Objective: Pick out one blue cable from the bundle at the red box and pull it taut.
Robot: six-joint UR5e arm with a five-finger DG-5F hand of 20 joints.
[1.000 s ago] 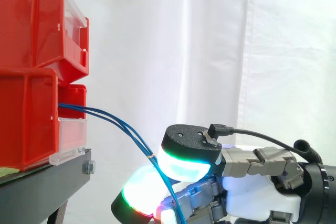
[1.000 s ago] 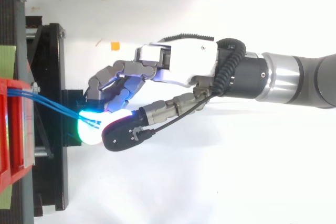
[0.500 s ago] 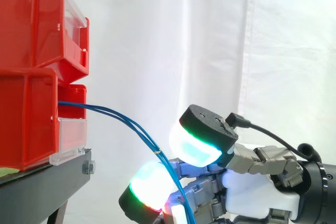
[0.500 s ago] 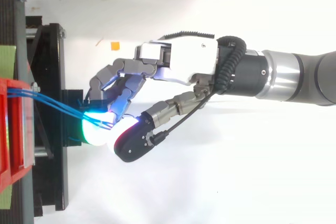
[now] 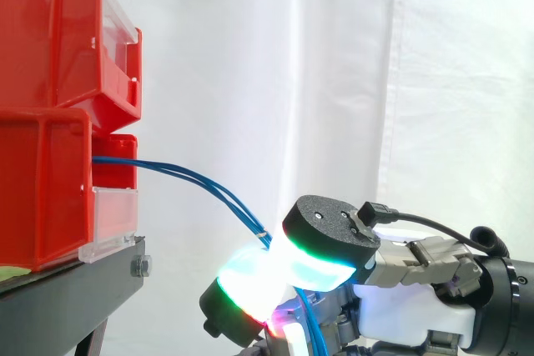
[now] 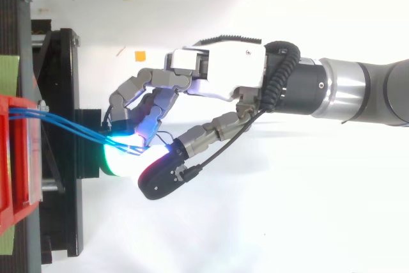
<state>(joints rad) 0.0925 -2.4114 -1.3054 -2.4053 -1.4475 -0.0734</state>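
One robot hand with a white palm and grey fingers (image 5: 400, 306) sits nearest, low and well to the right of the lower red plastic bin (image 5: 37, 189). Two of its glowing pads (image 5: 321, 260) are pressed together, one under a black cap and showing cyan and green, the other white with a green and red rim. They pinch two thin blue cables (image 5: 192, 177) between them. From above, the other fingers (image 6: 131, 87) curl toward the same spot. One small pale band (image 5: 261, 231) wraps the pair of blue cables just on the bin's side of the pinch.

Both cables run side by side from the pinch up and left to the open front of the lower red bin, where they enter. They bend in a shallow arc along the way rather than running straight. Below the pinch they drop on down past the palm.

Two large red bins stand stacked, with the upper red plastic bin (image 5: 50, 31) resting directly on the lower one. Two clear plastic fronts show, one on the upper bin and one (image 5: 114, 210) on the lower bin. One black metal stand (image 5: 67, 293) carries the lower bin from beneath.

In the top view one small orange square (image 6: 139, 55) lies on the white tabletop (image 6: 255, 222), well apart from the bin and beyond the hand. One white curtain (image 5: 334, 64) hangs farthest back, behind the bins.
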